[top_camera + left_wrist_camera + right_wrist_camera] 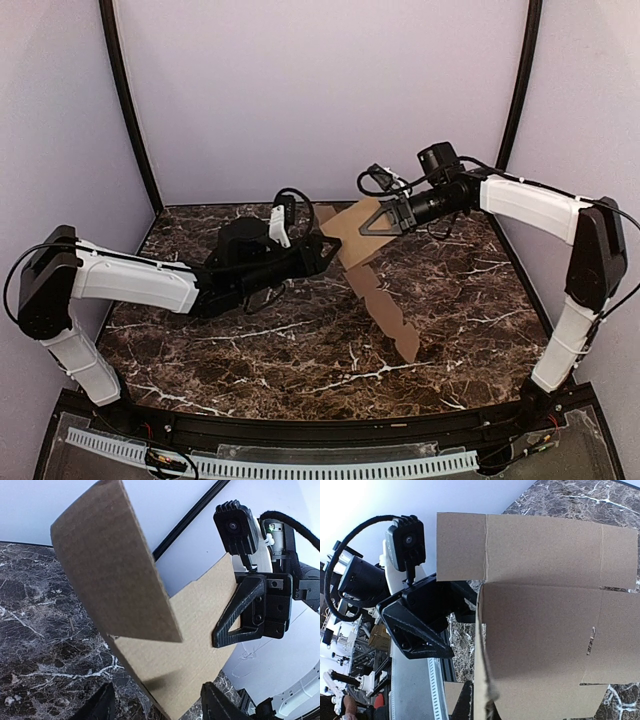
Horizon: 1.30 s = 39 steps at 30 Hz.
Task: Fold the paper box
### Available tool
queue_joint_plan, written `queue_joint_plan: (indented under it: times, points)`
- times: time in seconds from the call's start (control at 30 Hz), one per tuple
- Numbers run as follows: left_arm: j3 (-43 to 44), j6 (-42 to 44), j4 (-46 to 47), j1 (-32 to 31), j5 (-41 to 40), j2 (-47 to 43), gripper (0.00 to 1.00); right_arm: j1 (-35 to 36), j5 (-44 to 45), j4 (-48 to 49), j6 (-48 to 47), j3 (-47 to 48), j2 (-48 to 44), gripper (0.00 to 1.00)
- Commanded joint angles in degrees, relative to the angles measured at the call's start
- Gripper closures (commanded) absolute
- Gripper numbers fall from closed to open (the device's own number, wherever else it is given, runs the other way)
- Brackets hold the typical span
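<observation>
i see my right gripper clamped tight on the cardboard sheet, holding it tilted over the middle of the table, while my left gripper sits open astride its edge.

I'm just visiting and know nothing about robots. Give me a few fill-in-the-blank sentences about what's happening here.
The tool gripping the box belongs to the ___ arm.
The left tool has its jaws ___.
The table looks like dark ___.
Missing words: right, open, marble.
</observation>
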Motion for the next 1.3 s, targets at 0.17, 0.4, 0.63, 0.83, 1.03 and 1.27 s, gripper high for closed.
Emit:
queue_joint_plan:
  times: [0.17, 0.4, 0.63, 0.83, 1.03, 1.27]
  points:
    - [-2.7, -0.2, 1.9, -0.1, -2.3, -0.6, 0.44, 0.2, -11.8, 13.8, 6.8, -7.0, -5.1, 1.00]
    - [-3.5, -0.7, 3.2, 0.0, -2.2, 0.0, 0.45, 1.5, -17.2, 21.7, 12.1, -11.4, -6.5, 1.00]
    - [-3.4, -0.7, 4.6, 0.0, -1.1, 0.2, 0.45, 4.2, -22.4, 35.1, 20.8, -16.3, -6.2, 1.00]
    - [-3.8, -0.9, 6.4, 0.0, -0.5, 0.1, 0.45, 6.1, -24.1, 48.5, 30.4, -18.3, -4.5, 1.00]
    - [-4.5, -0.5, 8.4, -0.1, 0.3, -0.7, 0.45, 6.5, -24.3, 72.4, 47.5, -22.0, -1.2, 1.00]
    - [-5.0, -0.7, 10.1, 0.0, 1.0, -0.8, 0.45, 6.8, -24.5, 109.4, 78.2, -23.5, 7.7, 1.00]
